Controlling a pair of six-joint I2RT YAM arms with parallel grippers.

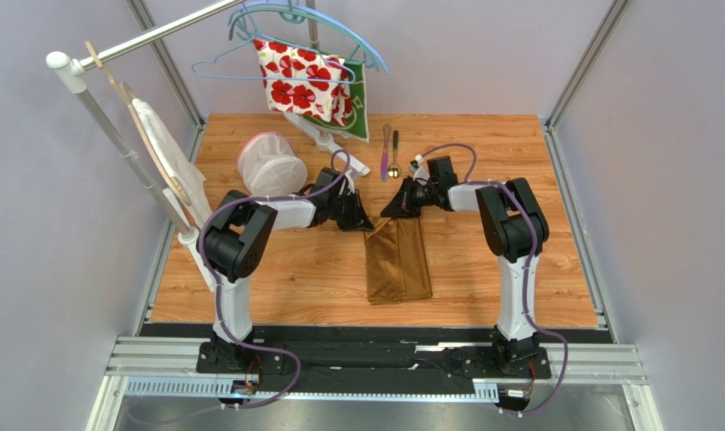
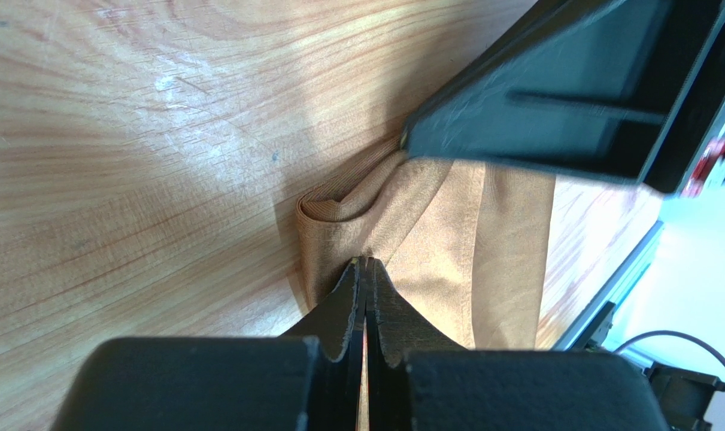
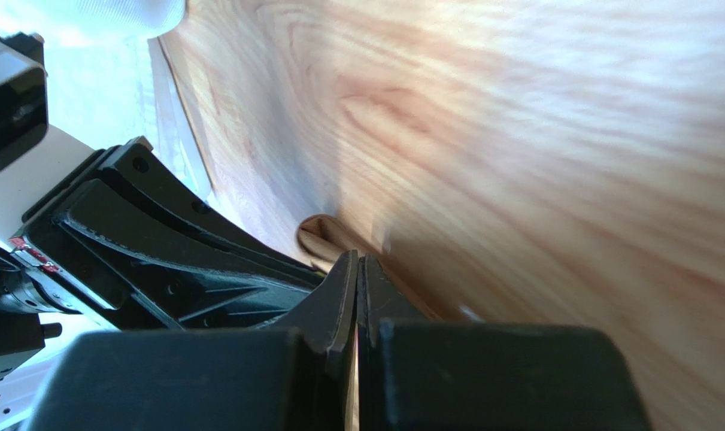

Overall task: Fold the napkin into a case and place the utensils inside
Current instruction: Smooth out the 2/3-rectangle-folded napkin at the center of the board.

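Closest to the overhead lens, the two arm bases sit on their black rail (image 1: 375,355), on the near side of the napkin (image 1: 398,265). From there I see the napkin as a long, narrow, golden-brown satin strip folded lengthwise. It lies on the wooden table (image 1: 276,278) between the two arms and runs away from the rail.

Both arms reach in to the napkin's far end. The left gripper (image 1: 355,215) is at the far left corner and the right gripper (image 1: 402,206) near that same corner. The two sit close together, almost tip to tip.

On the left wrist camera the jaws are pressed together with a sliver of satin caught between them. The cloth bunches into a small rolled fold just past the tips. The right wrist camera shows the same thing: jaws together, a thin tan line of cloth between them, and a curl of napkin edge just ahead.

Beyond the napkin's far end, apart from it, the purple-pink knife (image 1: 386,151) and the spoon (image 1: 395,154) lie side by side on bare wood, both outside the cloth.

To the far left of the napkin stands a white mesh basket (image 1: 271,166). Further back hang a flowered cloth (image 1: 307,81) and a green cloth (image 1: 361,112).
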